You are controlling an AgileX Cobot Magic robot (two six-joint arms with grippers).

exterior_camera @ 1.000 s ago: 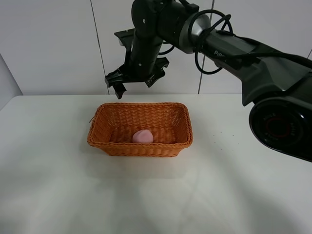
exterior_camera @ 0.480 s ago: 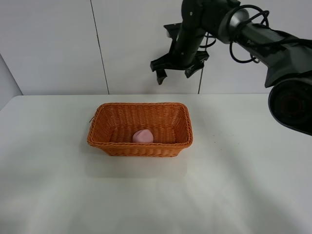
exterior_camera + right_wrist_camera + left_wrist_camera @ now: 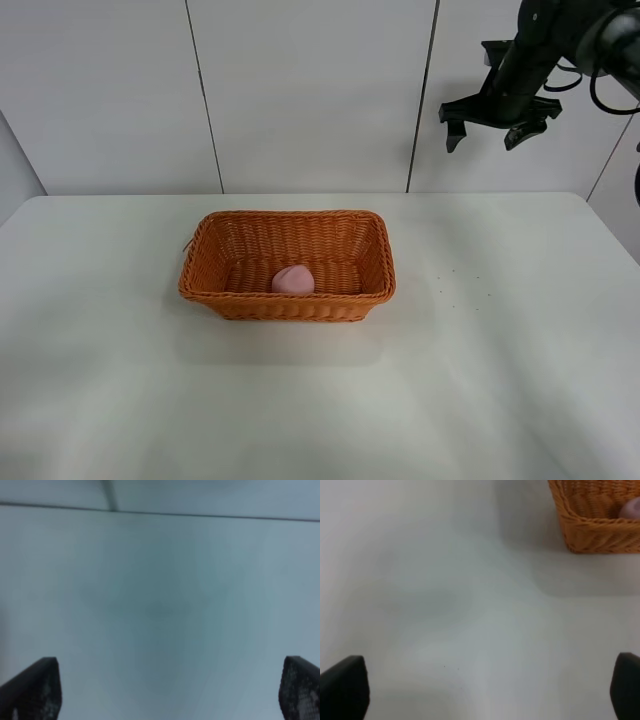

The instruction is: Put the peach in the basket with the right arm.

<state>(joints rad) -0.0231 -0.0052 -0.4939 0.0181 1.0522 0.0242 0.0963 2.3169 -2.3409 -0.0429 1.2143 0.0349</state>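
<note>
The exterior high view is bright, evenly lit and sharp, the light diffuse and from above; the basket (image 3: 290,305) throws only a pale, soft-edged shadow onto the white bench (image 3: 120,380) on its near side, and the bench shows faint lighter patches but no hard glare. The left wrist view is soft and washed out, with the left fingers (image 3: 342,687) as dark unfocused blocks; the right wrist view is dimmer, bluish-grey and blurred throughout, the right fingers (image 3: 32,687) dark though their pad texture is faintly legible.
</note>
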